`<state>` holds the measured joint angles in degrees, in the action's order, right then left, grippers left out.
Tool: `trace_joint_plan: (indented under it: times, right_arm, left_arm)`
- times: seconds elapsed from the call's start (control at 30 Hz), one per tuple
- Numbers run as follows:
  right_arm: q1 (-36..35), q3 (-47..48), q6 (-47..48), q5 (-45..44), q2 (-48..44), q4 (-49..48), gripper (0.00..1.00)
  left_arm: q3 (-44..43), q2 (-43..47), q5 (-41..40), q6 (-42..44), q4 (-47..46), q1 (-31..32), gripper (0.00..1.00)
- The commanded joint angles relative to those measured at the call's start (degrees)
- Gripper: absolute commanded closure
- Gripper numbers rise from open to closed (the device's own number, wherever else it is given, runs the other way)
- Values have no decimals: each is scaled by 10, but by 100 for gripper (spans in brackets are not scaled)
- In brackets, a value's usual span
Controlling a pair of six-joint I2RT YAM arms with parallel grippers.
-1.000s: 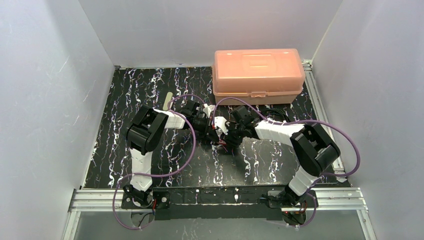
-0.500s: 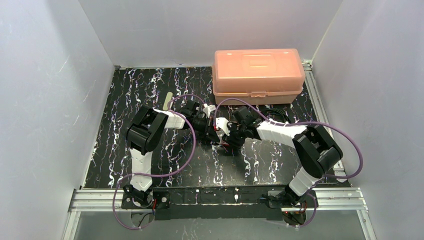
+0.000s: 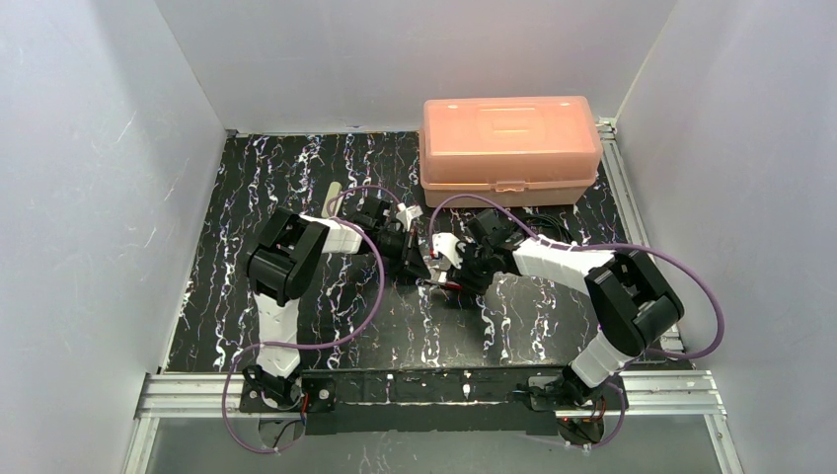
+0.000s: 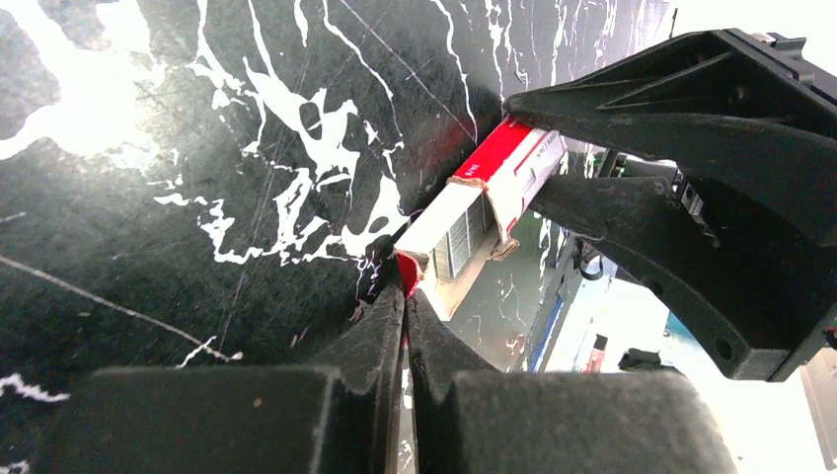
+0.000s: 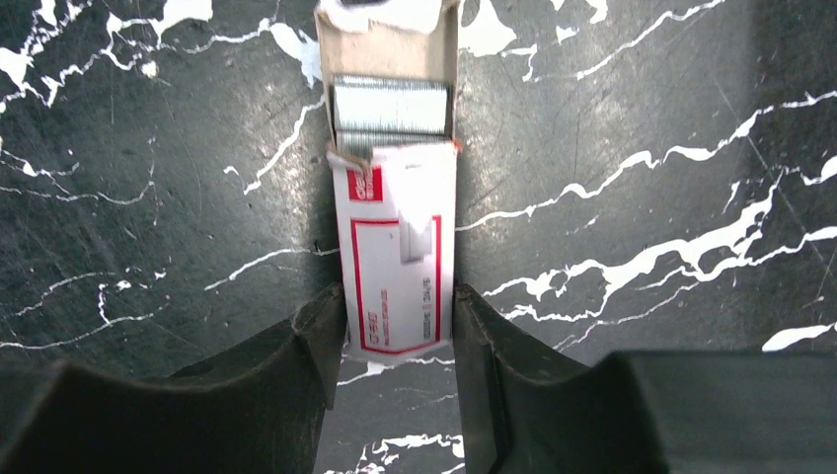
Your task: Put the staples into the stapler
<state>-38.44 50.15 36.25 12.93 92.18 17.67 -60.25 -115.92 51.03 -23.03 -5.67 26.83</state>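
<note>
A small white-and-red staple box (image 5: 400,262) lies on the black marbled table. Its pale tray (image 5: 385,49) is slid partly out, baring silvery staples (image 5: 390,107). My right gripper (image 5: 395,296) straddles the box's near end, a finger against each long side. My left gripper (image 4: 403,276) is shut on the red end flap of the tray, opposite the right fingers (image 4: 642,109). The box (image 4: 513,168) and staples (image 4: 464,237) also show there. Both grippers meet at mid-table (image 3: 439,272). I cannot pick out the stapler for certain.
A closed orange plastic case (image 3: 510,148) stands at the back right. A small pale oblong thing (image 3: 333,198) lies back left of the left arm; I cannot tell whether it is the stapler. Purple cables loop over both arms. White walls enclose the table.
The right arm has shifted slightly, its wrist edging away from the left gripper. The left arm has barely moved and stays shut on the flap.
</note>
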Motion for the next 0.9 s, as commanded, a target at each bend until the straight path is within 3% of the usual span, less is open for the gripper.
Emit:
trace_joint_plan:
  times: [0.0,0.27,0.53,0.73,0.87]
  right_arm:
    - [10,-35,16,-49,10,82,48]
    - [13,-38,20,-45,0,83,46]
    - [13,-7,3,-2,25,71,19]
    - [11,37,-12,25,72,57,16]
    - [7,63,-16,36,97,53,19]
  left_arm:
    - [17,20,-42,24,29,-10,100]
    - [19,24,-46,29,33,-13,100]
    - [19,22,-48,29,31,-13,100]
    - [18,21,-46,29,31,-13,100]
    - [18,21,-45,30,31,-13,100]
